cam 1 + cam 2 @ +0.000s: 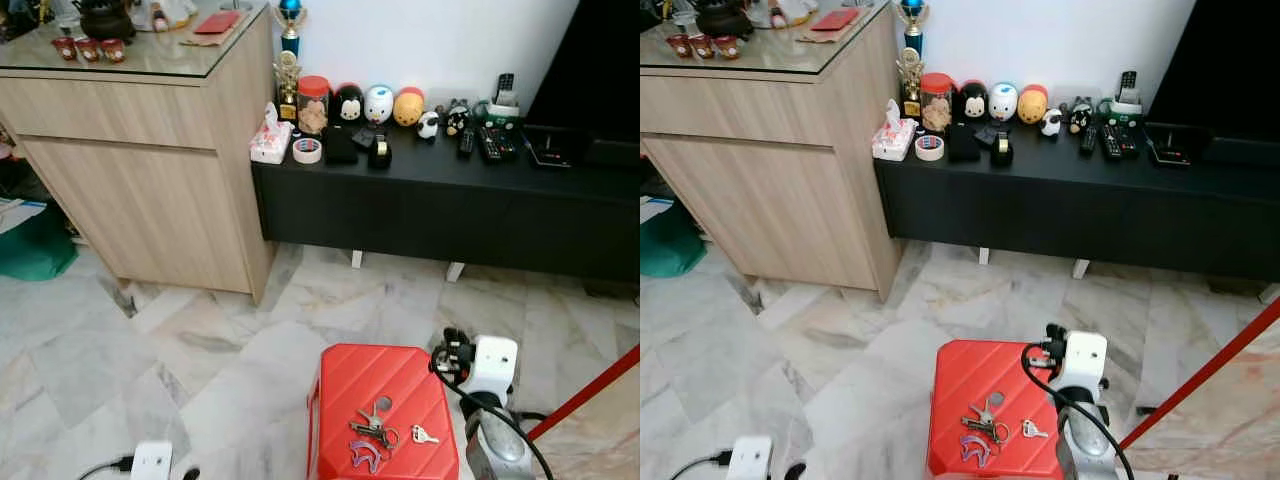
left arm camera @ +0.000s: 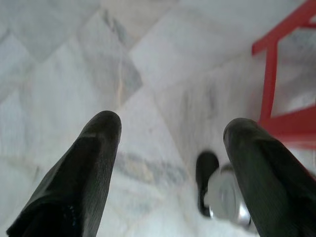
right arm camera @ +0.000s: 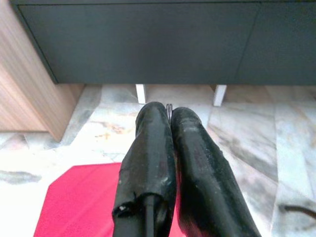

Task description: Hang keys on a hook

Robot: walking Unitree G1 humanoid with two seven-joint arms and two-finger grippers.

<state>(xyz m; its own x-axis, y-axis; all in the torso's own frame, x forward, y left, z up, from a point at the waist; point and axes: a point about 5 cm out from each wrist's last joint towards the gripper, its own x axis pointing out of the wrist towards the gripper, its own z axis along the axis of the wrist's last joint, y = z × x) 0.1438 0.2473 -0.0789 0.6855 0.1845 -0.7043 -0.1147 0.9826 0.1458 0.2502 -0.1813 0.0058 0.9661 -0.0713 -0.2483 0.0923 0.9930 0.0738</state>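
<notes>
Just now the bunch of keys (image 1: 374,430) lies flat on the red stool (image 1: 345,385), a loose key (image 1: 424,435) beside it. Nearer is the right gripper (image 3: 169,116), above the stool's edge, fingers pressed together with a thin metal bit between their tips. Over bare marble floor (image 2: 148,64) hangs the left gripper (image 2: 170,133), spread wide and empty; no hook is visible.
</notes>
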